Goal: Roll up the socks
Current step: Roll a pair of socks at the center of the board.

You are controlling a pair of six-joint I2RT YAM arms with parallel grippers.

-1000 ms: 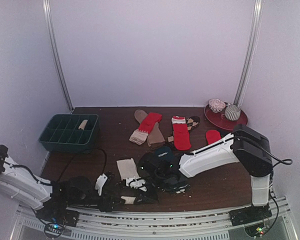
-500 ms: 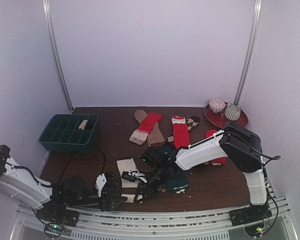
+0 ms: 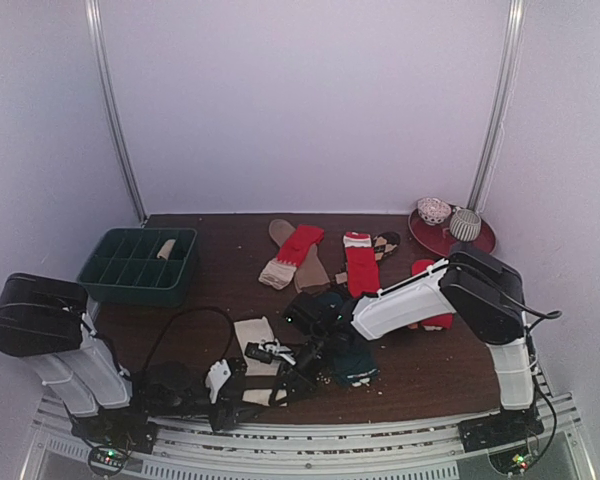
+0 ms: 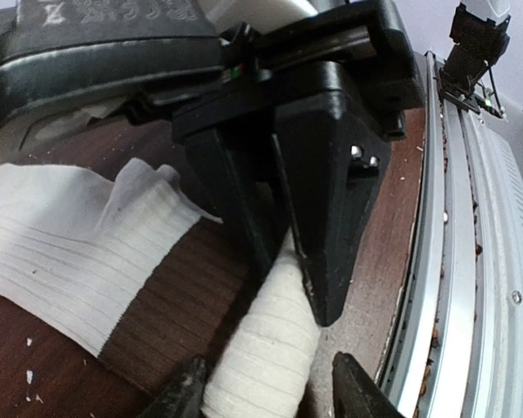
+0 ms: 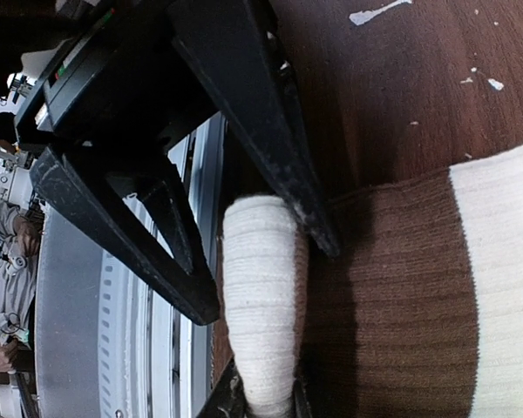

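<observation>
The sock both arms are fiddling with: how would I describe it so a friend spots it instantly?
Find the near edge of the dark table, between the two arm bases. There lies a cream sock with a brown band, one end rolled into a tight tube pinched by the right gripper. Unlike the red sock and teal sock nearby, it is pale and partly rolled.

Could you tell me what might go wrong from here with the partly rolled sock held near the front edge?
1. The right gripper pinches the end of the sock's roll right beside the left gripper, whose fingers straddle it; the two could collide.
2. The roll lies close to the edge of the table and the metal rail; a slip might drop it there.
3. The flat tail is not yet rolled, so letting go may loosen the roll.
</observation>
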